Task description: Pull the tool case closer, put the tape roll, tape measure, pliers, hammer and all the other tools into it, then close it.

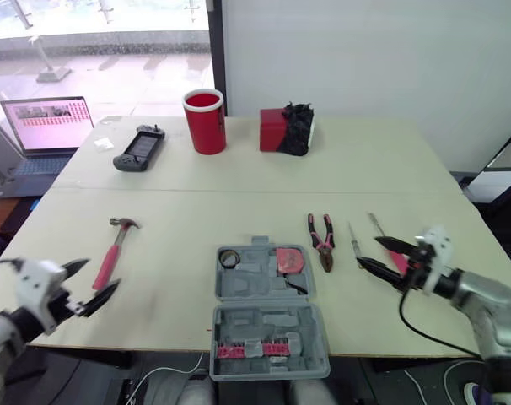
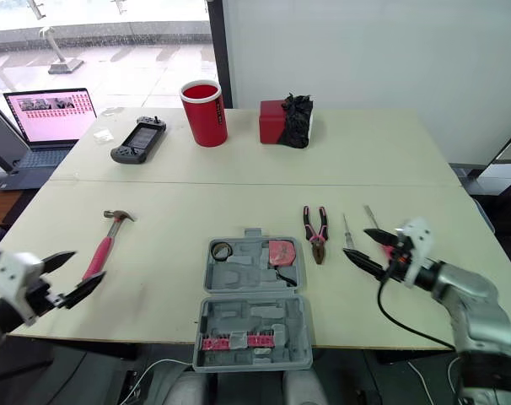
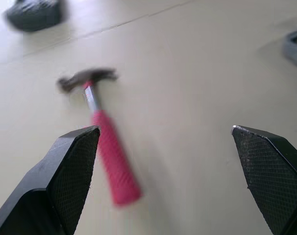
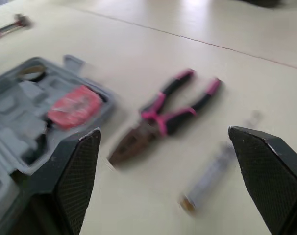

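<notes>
The grey tool case [image 1: 239,287] lies open at the table's front middle, with a tape roll [image 1: 230,257] and a red tape measure [image 1: 289,260] in its far half. A pink-handled hammer [image 1: 112,253] lies left of it. My left gripper [image 1: 99,278] is open just short of the handle's near end [image 3: 107,147]. Pink-and-black pliers [image 1: 321,240] lie right of the case, and two thin screwdrivers [image 1: 355,243] lie farther right. My right gripper [image 1: 371,251] is open beside those screwdrivers, with nothing between its fingers [image 4: 75,166].
At the back of the table stand a red cup [image 1: 205,121], a red box with a black cloth [image 1: 285,129] and a handheld game console [image 1: 138,148]. A laptop [image 1: 46,125] sits off the far left corner. The case's near half overhangs the front edge.
</notes>
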{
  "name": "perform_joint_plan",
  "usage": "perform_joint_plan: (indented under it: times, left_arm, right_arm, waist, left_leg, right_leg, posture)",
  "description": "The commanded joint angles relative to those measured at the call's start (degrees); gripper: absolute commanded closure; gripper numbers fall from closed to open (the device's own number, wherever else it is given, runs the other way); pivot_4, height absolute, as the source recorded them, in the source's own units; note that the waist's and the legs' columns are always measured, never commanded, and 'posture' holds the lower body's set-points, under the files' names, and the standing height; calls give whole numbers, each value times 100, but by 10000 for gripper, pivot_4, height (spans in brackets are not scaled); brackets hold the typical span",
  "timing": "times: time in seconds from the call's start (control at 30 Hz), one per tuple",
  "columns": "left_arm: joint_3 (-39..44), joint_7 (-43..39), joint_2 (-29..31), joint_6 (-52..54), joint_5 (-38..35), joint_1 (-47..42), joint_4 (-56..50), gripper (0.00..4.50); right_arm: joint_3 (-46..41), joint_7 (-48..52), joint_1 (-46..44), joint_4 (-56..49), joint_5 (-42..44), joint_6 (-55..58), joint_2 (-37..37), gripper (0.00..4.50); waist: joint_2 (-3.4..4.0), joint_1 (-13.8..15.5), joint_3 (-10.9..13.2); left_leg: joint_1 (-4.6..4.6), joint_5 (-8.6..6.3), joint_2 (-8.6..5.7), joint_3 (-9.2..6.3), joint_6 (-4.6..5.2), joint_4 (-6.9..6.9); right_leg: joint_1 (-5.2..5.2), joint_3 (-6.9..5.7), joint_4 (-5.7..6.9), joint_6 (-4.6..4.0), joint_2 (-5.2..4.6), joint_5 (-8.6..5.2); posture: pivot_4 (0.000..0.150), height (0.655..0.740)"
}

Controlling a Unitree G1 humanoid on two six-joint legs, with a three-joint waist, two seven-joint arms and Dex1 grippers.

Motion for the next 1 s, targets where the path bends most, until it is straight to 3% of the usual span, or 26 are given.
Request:
perform_joint_plan:
  times: [0.03,0.37,0.53,0.77,1.0]
  left_arm:
    - [389,113,-170,-269,-137,247,54,0]
    - [504,164,-245,-441,-156,240,434,0]
    - [391,-69,215,-503,-11,-188,740,0]
    - [-228,-811,878,712,-706,-1047,-112,0]
    - [-1888,-1862,1962,1442,-437,-2310,-1025,0]
  right_arm:
    - [-610,-244,298,220,97,-512,59,416]
    - [-1025,-432,398,627,408,-561,65,416]
    - [-897,-385,62,473,609,-209,-42,416]
    - [-452,-91,-155,-730,1001,1110,-562,416]
    - [-198,-419,254,-2590,1184,2077,-896,416]
  waist:
    - [-9,4,-5]
    - [-13,-21,-9]
    - [-14,-6,-9]
    - [-10,7,-9]
    - [-10,10,-8]
  left_leg:
    - [0,0,0,1,-1,2]
    - [3,-1,0,7,-2,-1]
    - [3,-1,0,9,-2,-2]
    - [-16,-1,-1,9,-2,-1]
    - [-27,0,0,6,-2,-2]
  right_leg:
    - [1,1,-1,0,0,0]
    - [-5,6,-3,-5,-1,1]
    - [-7,8,-2,-5,0,1]
    - [-17,8,-3,-2,-2,1]
    - [-28,7,1,0,3,1]
  posture:
    - [1500,7400]
    - [1500,7400]
    - [1500,7400]
    - [1500,7400]
    - [1500,7400]
